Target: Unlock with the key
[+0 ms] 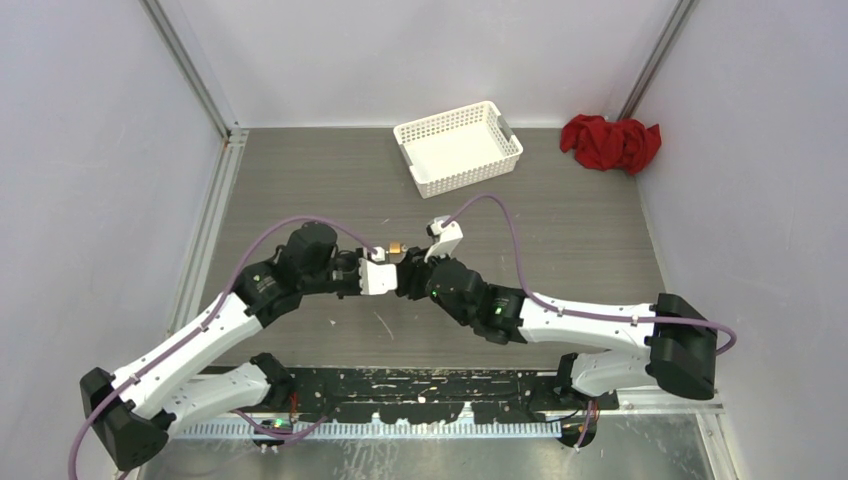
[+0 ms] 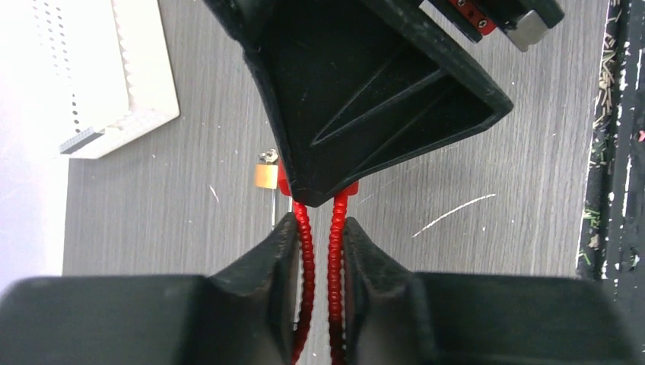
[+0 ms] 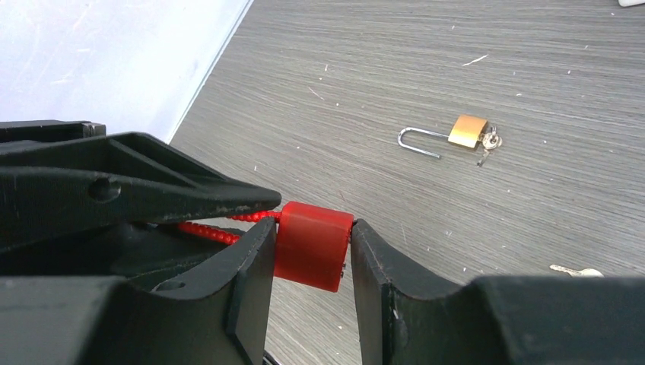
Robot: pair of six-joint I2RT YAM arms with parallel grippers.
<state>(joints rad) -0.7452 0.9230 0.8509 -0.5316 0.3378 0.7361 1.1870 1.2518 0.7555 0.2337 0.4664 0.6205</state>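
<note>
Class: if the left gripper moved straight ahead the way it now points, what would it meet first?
The right gripper, close ahead, clamped on the red lock body whose cable the left gripper holds. The exact gap is unclear.

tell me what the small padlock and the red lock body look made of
Small padlock: body looks like brass, dull gold sheen; its shackle is bright silvery metal, probably steel. Red lock body: plastic or painted metal, matte uniform red; can't tell which.

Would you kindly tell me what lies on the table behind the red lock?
A brass padlock, shackle swung open, a key at its base. The red lock sits between the right gripper's fingers; its keyhole does not show.
</note>
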